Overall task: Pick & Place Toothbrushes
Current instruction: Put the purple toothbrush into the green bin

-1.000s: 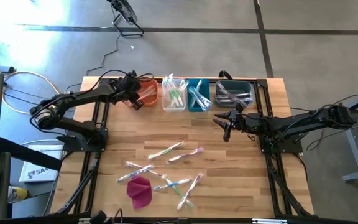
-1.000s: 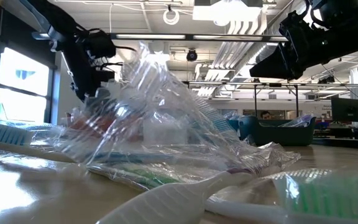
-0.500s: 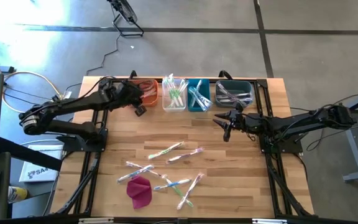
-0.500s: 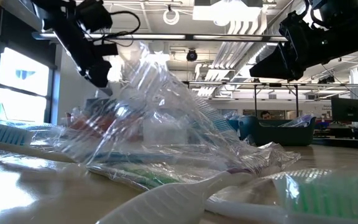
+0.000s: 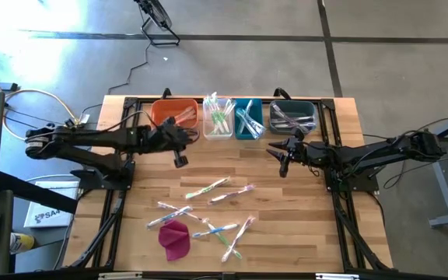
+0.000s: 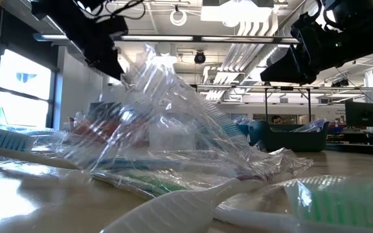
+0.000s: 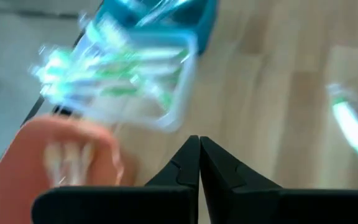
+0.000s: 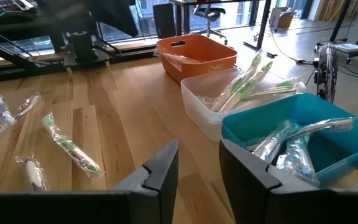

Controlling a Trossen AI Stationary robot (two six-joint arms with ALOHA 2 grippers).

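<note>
Legible text: one partial marking only. White box on the floor beside the table's left edge, to the left of the left arm's base: letters "SA", remainder unreadable. Nothing else legible.

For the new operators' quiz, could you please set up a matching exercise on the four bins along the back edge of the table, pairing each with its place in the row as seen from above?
Things:
1. orange bin
2. clear bin
3. teal bin
4. dark grey bin

Places:
a. second from the right arm's end
b. at the left arm's end
c. at the right arm's end
d. second from the left arm's end

Pairs: 1-b, 2-d, 3-a, 4-c
</note>
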